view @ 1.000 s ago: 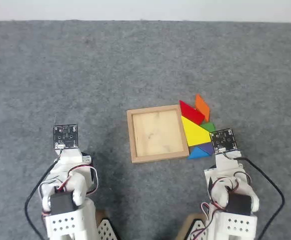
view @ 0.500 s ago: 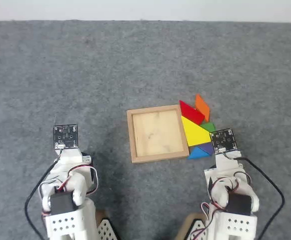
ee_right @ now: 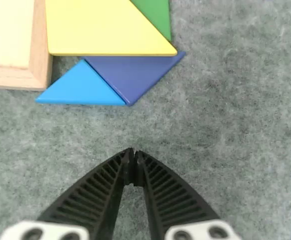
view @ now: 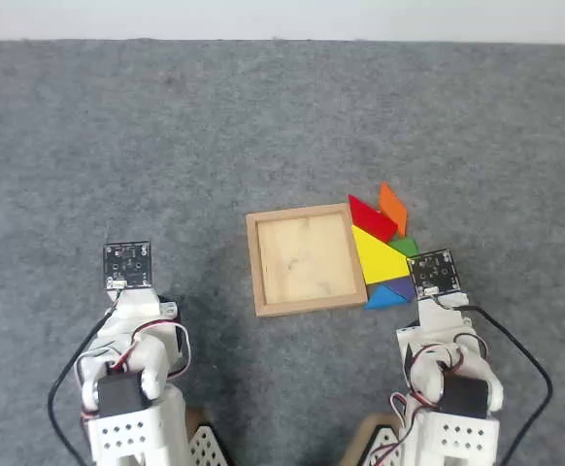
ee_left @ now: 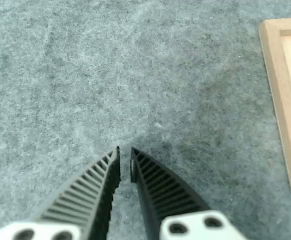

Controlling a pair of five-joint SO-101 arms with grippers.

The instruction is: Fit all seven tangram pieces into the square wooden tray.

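Well, tray [view: 252,267] empty, so you're likely on piece one | right pincer [ee_right: 132,152] together, blue triangle [ee_right: 80,87] just ahead | open up, grab it.

Right arm's wrist camera board [view: 434,273] covers part of the purple piece [view: 402,287] and the green piece [view: 406,246] in the high view (wrist views: yellow triangle [ee_right: 100,27], green piece and wooden tray [ee_left: 273,75] run off the frame edges).

We see the square light-wood tray [view: 253,267] lying flat and empty at centre frame; flat coloured tangram pieces [view: 376,256] cluster against its right edge.
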